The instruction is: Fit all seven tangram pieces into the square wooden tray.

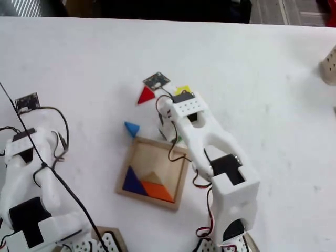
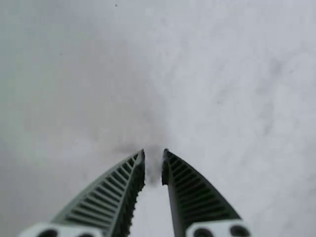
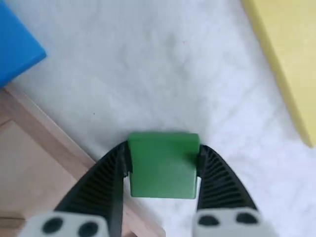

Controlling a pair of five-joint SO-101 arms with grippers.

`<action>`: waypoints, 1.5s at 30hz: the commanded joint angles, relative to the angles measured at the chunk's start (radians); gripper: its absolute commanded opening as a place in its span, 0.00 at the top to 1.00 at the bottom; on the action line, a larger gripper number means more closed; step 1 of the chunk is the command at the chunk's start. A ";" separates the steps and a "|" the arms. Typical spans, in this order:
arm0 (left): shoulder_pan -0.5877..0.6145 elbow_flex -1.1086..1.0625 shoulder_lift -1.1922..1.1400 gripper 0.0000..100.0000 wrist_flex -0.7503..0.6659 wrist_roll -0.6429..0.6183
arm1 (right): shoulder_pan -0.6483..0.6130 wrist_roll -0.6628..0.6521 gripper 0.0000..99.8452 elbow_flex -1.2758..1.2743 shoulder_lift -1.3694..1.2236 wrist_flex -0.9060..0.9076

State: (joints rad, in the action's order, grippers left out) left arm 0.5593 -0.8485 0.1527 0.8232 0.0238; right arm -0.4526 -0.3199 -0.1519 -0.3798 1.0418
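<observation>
Now my right gripper (image 3: 163, 148) is closed on the green piece (image 3: 163, 165), just beside the tray (image 3: 44, 128) at its far right corner; its free part lies near and left from there. My left gripper (image 2: 153, 155), almost closed and empty, is well apart.

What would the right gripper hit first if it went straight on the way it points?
Most likely bare table, just past the green piece that the right gripper holds. The yellow piece and blue piece lie to either side of that line. Depth is hard to judge.
</observation>
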 commanded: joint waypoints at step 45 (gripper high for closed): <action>-0.031 0.041 0.005 0.92 -0.002 0.012 | -0.295 0.278 0.67 -0.428 0.473 -0.202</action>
State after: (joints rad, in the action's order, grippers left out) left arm 0.5409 -0.8485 0.1527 0.8232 0.0253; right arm -0.7426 -0.0560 -0.5692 0.0468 0.8531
